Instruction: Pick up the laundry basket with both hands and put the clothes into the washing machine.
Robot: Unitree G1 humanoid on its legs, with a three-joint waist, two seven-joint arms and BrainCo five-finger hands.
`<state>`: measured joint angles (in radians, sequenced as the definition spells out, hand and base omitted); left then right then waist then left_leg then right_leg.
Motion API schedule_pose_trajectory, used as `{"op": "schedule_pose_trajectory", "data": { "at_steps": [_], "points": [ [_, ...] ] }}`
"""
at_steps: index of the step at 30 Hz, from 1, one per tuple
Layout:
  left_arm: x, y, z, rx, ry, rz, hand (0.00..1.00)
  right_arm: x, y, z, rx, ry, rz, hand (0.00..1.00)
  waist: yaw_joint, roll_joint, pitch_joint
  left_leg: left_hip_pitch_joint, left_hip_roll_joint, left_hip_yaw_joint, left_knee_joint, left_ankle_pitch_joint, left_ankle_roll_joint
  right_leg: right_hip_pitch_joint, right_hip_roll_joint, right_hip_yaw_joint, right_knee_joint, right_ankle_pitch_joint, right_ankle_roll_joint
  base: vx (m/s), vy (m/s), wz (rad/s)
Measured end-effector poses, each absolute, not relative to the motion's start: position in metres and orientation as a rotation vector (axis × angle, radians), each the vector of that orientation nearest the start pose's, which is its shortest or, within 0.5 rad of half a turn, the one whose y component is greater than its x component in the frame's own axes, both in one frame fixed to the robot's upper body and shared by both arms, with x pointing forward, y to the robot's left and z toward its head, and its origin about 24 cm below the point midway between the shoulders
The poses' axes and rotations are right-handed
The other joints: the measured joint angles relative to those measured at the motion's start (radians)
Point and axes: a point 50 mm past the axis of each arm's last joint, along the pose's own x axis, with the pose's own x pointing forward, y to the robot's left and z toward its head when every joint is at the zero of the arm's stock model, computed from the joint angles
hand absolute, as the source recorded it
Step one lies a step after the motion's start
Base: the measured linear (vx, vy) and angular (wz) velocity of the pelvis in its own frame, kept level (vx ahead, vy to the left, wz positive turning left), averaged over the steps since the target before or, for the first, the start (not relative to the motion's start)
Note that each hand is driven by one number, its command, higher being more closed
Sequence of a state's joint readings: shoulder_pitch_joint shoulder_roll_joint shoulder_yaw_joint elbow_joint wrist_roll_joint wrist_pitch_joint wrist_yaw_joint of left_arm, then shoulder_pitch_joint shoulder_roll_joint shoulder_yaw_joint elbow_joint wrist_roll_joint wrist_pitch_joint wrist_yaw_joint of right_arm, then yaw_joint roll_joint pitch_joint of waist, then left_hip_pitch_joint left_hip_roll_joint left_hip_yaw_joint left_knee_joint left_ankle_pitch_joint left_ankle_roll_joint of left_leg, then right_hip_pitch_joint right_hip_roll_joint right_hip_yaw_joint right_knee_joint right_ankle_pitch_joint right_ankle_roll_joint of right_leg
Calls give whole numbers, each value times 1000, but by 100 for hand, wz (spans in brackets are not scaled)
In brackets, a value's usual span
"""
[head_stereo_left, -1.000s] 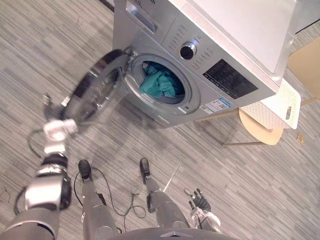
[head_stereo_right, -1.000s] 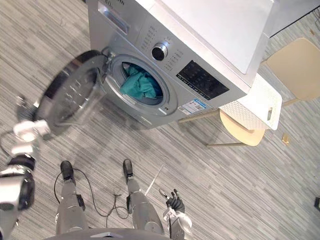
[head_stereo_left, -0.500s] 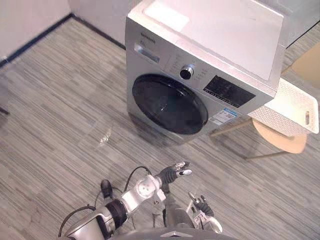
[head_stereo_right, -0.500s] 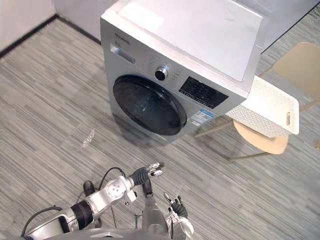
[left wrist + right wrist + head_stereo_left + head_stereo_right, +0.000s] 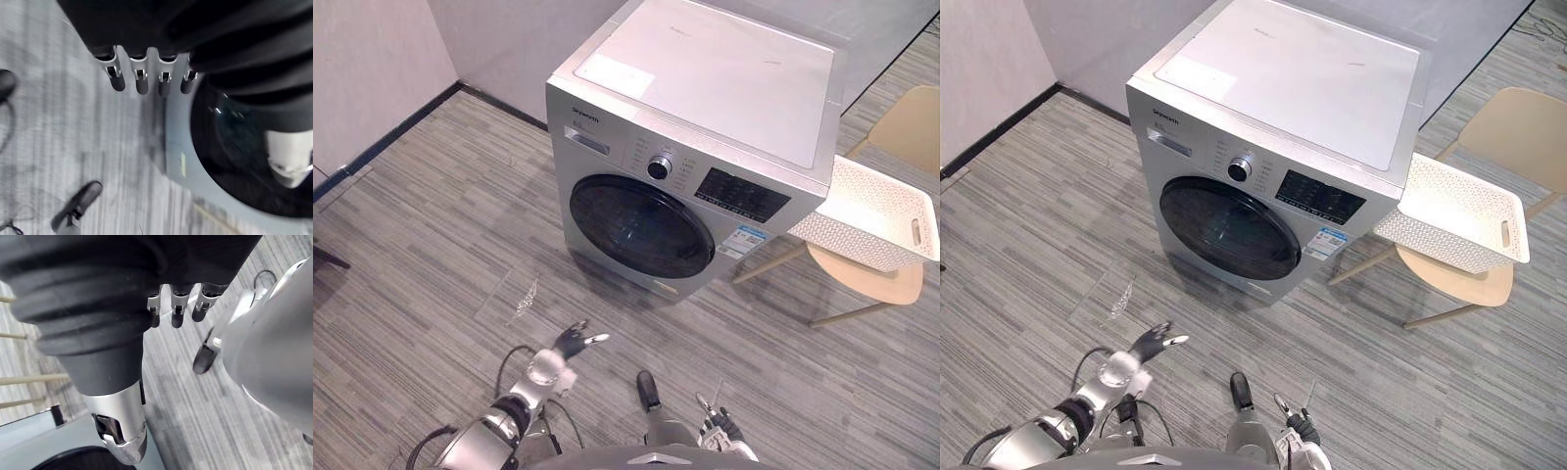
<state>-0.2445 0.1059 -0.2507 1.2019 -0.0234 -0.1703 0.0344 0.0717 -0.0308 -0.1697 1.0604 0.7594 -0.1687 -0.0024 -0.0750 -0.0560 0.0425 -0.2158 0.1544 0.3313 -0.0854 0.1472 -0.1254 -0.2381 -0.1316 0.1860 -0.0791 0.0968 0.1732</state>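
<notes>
Washing machine [image 5: 705, 117]: silver-grey front loader with a flat pale top, stood on the grey plank floor [image 5: 421, 255] close to a wall corner. The round door [image 5: 641, 225] is shut flush. Its glass is dark, so the contents cannot be made out. A control strip is seen above the door: detergent drawer [image 5: 584, 144] at one end, knob [image 5: 659, 166] in the middle, dark display panel [image 5: 741, 194] beyond it. A small sticker [image 5: 734, 241] is fixed under the panel.

Chair [image 5: 909, 125]: beige, thin-legged, placed just beside the machine on the robot's right.

Laundry basket [image 5: 847, 233]: white, rectangular, with perforated walls and a slot handle [image 5: 917, 233] cut in the end wall away from the machine. It is set on the chair seat, with its near end just beside the machine's side. Contact there cannot be confirmed. It is well apart from both robot hands.

Left robot hand [image 5: 571, 342]: held low over the floor in front of the door, well apart from it. In the left wrist view its fingers [image 5: 141, 81] are straight and side by side, with the thumb [image 5: 289, 161] apart. It is released, with nothing gripped or touched.

Right robot hand [image 5: 720, 428]: seen at the lower edge of the eye views, over the floor. Its fingers [image 5: 176, 316] are loosely extended and the thumb [image 5: 122, 435] is apart. It is released, with nothing held.
</notes>
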Motion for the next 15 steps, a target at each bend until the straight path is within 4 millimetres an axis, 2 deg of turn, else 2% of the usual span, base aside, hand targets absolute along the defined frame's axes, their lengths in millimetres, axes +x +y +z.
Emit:
{"op": "schedule_pose_trajectory", "data": {
  "at_steps": [2,6,8,9,10,11,12,13,14,15],
  "points": [
    [174,190,-139,212,903,26,0,105,-198,-158,641,869,-638,0,25,0,0,24,1,15,0,-8,-1,13,1,13,0,0,-1,54,-33,-19],
    [139,220,-149,168,1005,193,0,119,-197,-155,586,869,-573,0,64,1,-3,24,-7,19,6,-19,6,12,-8,10,0,-18,-15,37,-20,2],
    [126,221,-153,145,1033,216,0,127,-200,-153,553,871,-546,0,75,5,-6,11,-35,-8,7,-28,23,11,-37,-39,21,-45,-18,28,26,48],
    [124,216,-154,134,1030,209,0,129,-202,-152,539,872,-536,0,75,6,-7,-12,-52,-25,32,-41,40,7,-60,-67,43,-66,-25,32,53,80],
    [122,212,-155,123,1031,203,0,130,-205,-151,526,868,-538,0,77,6,-7,-56,-71,-46,106,-69,76,-1,-88,-99,80,-93,-33,76,152,117],
    [123,203,-156,101,1026,189,0,127,-216,-150,501,869,-559,0,76,11,-10,-134,-101,-68,263,-139,110,-2,-132,-151,135,-136,-62,65,137,118],
    [123,198,-156,78,1018,193,0,123,-223,-150,500,869,-586,0,75,17,-13,-162,-116,-76,336,-184,121,6,-149,-180,157,-154,-88,175,249,135],
    [121,189,-157,49,1016,188,0,116,-234,-150,497,864,-631,0,71,58,-22,-181,-130,-123,377,-256,152,-3,-154,-209,284,-164,-113,203,245,134],
    [119,185,-158,39,1023,181,0,112,-237,-150,500,868,-644,0,63,79,-23,-161,-156,-176,377,-264,162,-59,-160,-192,470,-130,-164,272,307,127],
    [118,185,-158,41,1025,178,0,112,-235,-151,505,874,-641,0,63,82,-22,-143,-165,-198,371,-262,163,-84,-155,-165,557,-98,-212,313,330,122]
  ]
}}
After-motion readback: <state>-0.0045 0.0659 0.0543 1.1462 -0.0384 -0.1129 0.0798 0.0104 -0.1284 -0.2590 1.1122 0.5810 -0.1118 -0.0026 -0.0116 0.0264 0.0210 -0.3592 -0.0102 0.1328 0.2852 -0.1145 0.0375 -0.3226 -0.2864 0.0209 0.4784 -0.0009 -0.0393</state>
